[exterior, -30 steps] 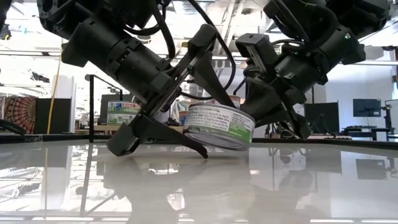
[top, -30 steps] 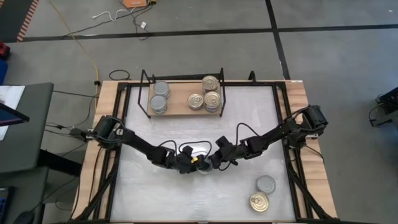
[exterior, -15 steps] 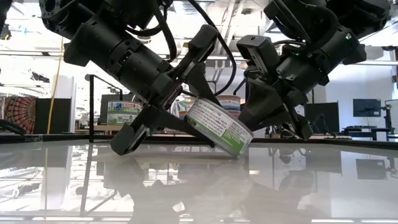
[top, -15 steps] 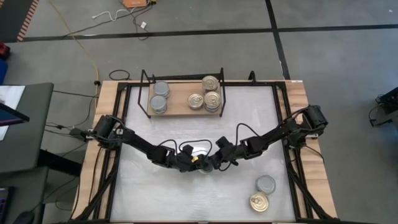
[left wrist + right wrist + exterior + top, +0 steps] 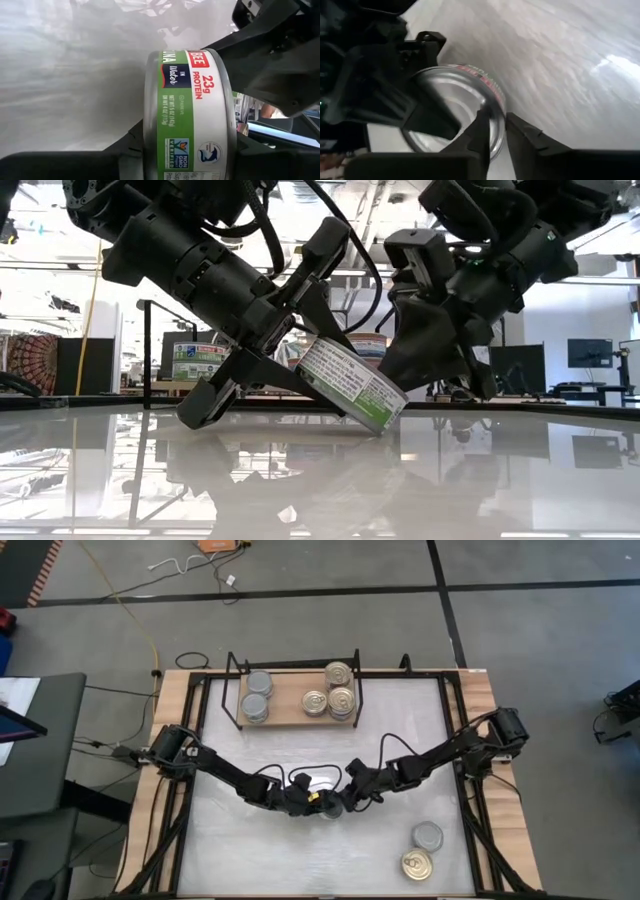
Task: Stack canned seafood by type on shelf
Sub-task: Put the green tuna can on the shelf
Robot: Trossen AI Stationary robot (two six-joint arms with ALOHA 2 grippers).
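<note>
One tin of canned seafood point(image 5: 350, 385), green-and-white label, plain silver face point(image 5: 447, 112), hangs tilted at the table's middle, its lower edge at or just above the tabletop. My left gripper point(image 5: 340, 375) is shut on it. My right gripper point(image 5: 500, 132) faces it from the right, its fingers narrowly apart on either side of the tin's rim point(image 5: 496, 117); I cannot tell whether they touch. The shelf point(image 5: 290, 705) stands at the far left-centre, with grey-topped tins point(image 5: 258, 695) at its left end and gold-topped tins point(image 5: 338, 690) at its right. My left gripper pinches the tin by its two flat faces, one finger at each rim point(image 5: 147, 150) point(image 5: 232, 145), with the labelled wall showing between them. The fingers come from the table's left, slanting down. The tin sits tilted, its right edge point(image 5: 385, 420) lowest.
A grey-topped tin point(image 5: 427, 835) and a gold-topped tin point(image 5: 416, 864) stand at the table's near right corner. The shelf's black wire frame point(image 5: 232, 690) rises at the far side. The two arms meet closely over the table's middle.
My left gripper has shut from wide open onto the tin's flat faces. The tin, nearly level a second ago, has tipped so that its right edge points down at the table. Both hands have stayed where they were.
</note>
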